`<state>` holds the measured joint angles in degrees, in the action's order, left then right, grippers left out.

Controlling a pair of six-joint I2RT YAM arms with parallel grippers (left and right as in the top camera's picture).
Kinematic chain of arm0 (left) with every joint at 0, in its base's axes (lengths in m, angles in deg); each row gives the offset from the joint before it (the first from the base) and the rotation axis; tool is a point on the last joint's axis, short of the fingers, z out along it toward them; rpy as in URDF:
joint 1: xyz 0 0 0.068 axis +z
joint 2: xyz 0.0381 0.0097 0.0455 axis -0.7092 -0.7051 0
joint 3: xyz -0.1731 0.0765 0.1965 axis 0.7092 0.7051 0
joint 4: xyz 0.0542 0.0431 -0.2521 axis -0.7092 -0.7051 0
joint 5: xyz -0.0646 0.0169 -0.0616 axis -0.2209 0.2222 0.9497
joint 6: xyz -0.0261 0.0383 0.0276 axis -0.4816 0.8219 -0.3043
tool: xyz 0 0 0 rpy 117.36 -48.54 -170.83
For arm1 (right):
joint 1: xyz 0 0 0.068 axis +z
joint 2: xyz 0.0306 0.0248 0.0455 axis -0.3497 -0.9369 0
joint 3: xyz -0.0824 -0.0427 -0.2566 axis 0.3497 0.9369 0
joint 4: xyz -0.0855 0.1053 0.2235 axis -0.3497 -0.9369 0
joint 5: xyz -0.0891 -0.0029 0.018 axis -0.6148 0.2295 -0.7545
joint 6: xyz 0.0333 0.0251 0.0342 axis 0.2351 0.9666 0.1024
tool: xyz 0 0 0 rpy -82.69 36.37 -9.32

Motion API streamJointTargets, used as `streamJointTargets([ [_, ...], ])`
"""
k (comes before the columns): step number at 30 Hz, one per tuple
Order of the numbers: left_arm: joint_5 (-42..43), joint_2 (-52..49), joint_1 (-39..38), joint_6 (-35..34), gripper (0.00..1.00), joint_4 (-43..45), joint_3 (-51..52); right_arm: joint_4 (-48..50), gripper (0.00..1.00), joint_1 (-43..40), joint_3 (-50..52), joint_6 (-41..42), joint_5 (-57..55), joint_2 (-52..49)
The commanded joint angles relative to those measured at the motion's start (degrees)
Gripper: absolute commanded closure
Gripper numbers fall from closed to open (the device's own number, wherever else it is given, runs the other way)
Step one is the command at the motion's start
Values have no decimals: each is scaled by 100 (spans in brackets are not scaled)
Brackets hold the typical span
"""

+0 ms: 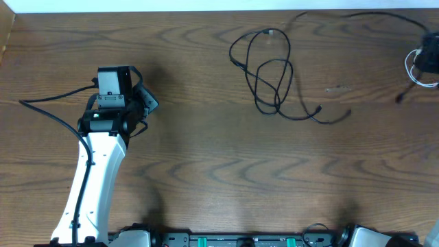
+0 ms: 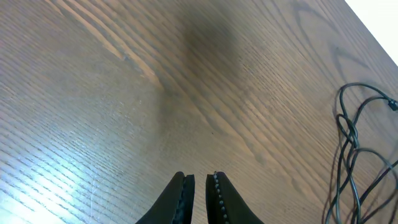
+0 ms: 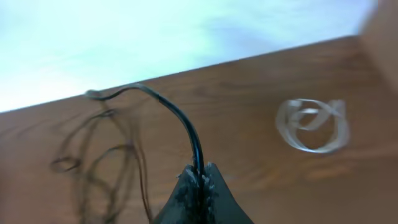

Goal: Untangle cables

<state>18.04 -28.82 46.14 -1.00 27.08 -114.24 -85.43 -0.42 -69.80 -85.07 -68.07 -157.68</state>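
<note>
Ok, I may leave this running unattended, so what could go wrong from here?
1. The right gripper is shut on a black cable that runs toward the black tangle; pulling may tighten loops or drag the whole bundle.
2. The left gripper hangs over bare table, holding nothing, so nothing anchors the tangle.
3. The white coil lies near the right gripper and could get swept along.
</note>
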Motion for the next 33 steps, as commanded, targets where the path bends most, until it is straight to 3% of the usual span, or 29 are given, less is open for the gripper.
streamJointTargets([
  [1,-92,11,24,55,86,-15,33,81,99,-68,-122,81,-1165,83],
  [6,-92,11,24,55,85,-37,33,238,99,-68,-122,85,-2361,-11],
  [18,-92,9,24,52,85,-101,33,396,99,-68,-122,83,-3095,-643],
  [25,-90,11,24,52,85,-205,33,979,99,-114,-122,81,-4476,-1239],
  [33,-90,11,24,52,85,-205,33,1574,99,-664,-122,81,-4489,-1869],
])
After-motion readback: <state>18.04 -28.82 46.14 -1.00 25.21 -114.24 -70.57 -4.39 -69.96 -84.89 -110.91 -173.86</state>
